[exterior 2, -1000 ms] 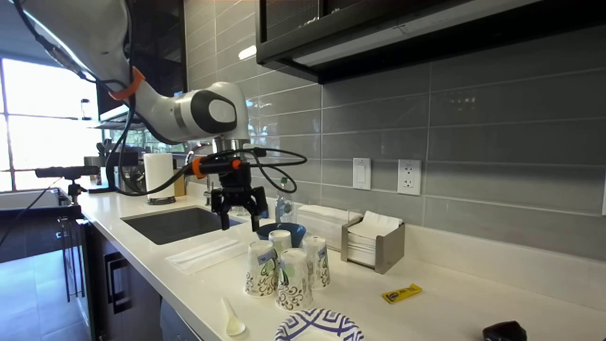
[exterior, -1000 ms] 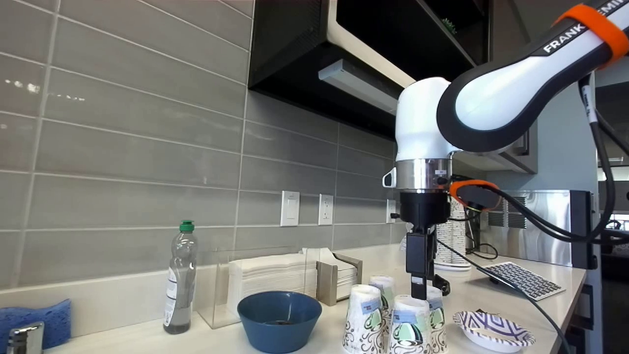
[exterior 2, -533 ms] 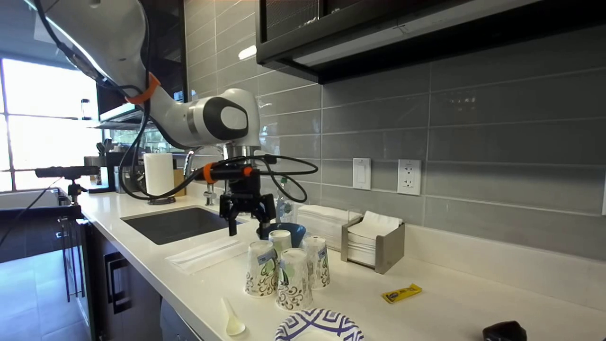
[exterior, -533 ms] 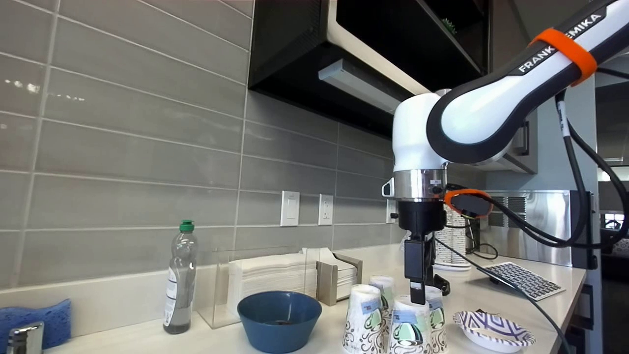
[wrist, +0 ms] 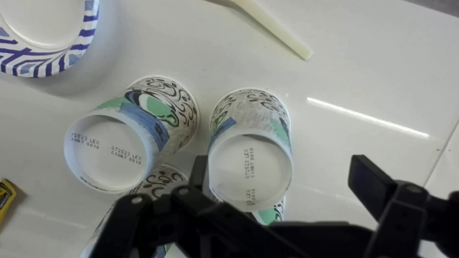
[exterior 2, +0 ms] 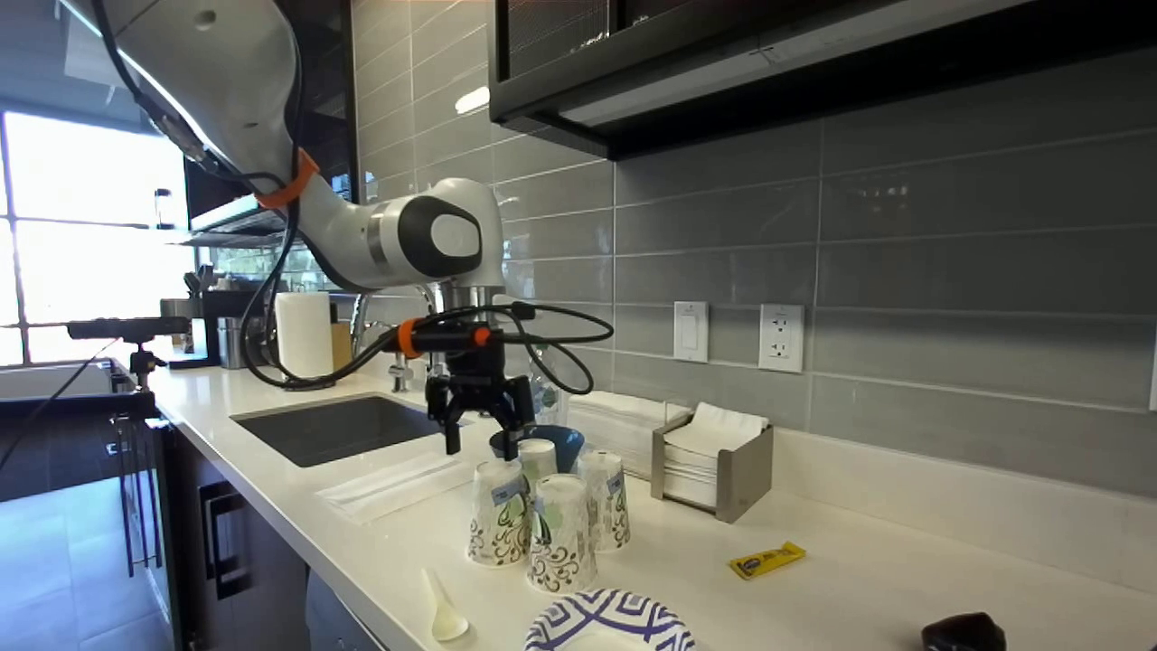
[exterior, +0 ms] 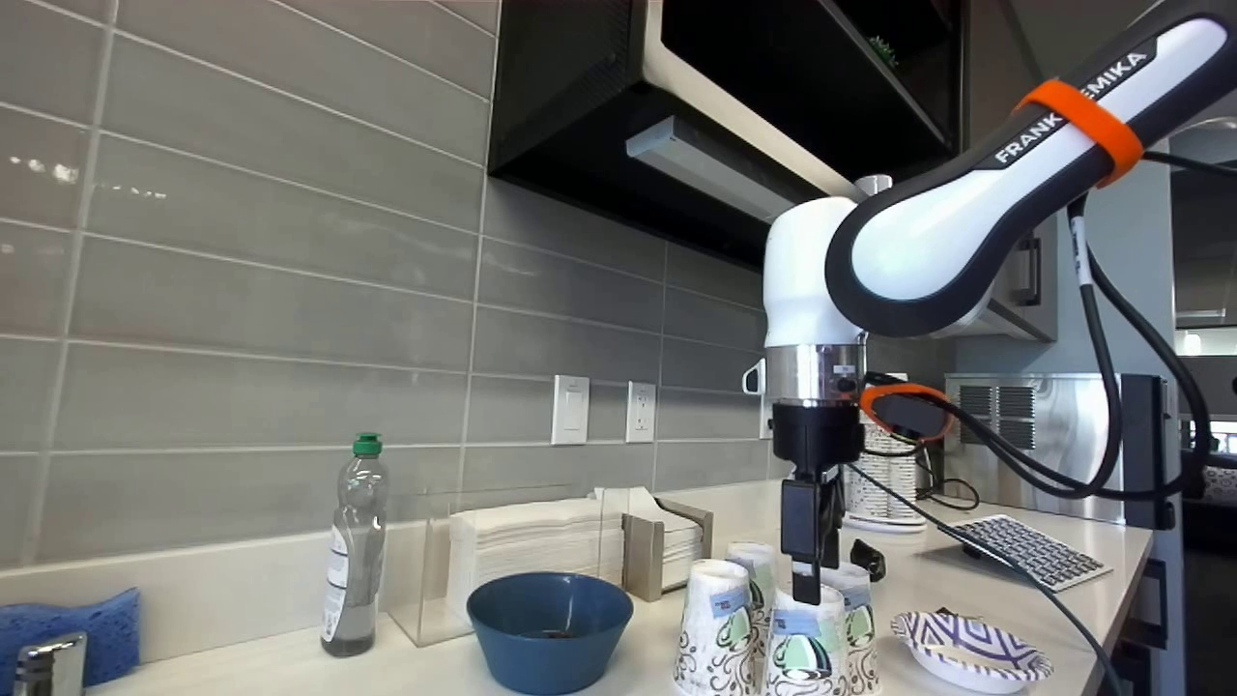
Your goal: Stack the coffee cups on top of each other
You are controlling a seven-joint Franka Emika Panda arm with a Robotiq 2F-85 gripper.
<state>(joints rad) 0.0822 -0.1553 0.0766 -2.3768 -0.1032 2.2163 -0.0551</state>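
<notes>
In an exterior view, four upside-down paper coffee cups (exterior 2: pixel 562 535) clustered on a white countertop (exterior 2: pixel 678 551), each standing separately, none stacked. Above the far left edge of the cluster, a black Robotiq gripper (exterior 2: pixel 482 448), spread wide and holding nothing, with a right fingertip (exterior 2: pixel 512 445) low by the top of the leftmost cup (exterior 2: pixel 496 524), unclear whether beside or over. Main danger, probably: coming down off line, denting thin paper or tipping that cup into close neighbours. In an exterior view, a dark fingertip (exterior: pixel 805 587) overlapping the raised base of the nearest cup (exterior: pixel 804 648), apparently in front, with contact impossible to confirm. Blue bowl (exterior: pixel 527 657) to the left, apart from the cups and likely safe; patterned paper bowl (exterior: pixel 1024 670) to the right, at risk only from a toppling cup. In the wrist view, centre cup (wrist: pixel 251 172) inside the spread gripper but not midway: left fingertip (wrist: pixel 198 172) right at the outline of the cup, right fingertip (wrist: pixel 369 184) well apart, over countertop. If closed from there, likely to shove the cup rightward before gripping. With that left fingertip above a tight gap, possible snagging of a neighbouring cup (wrist: pixel 111 150), or of a partly hidden cup (wrist: pixel 159 179). Later, at lifting, possible slipping, because of walls narrowing upward.
</notes>
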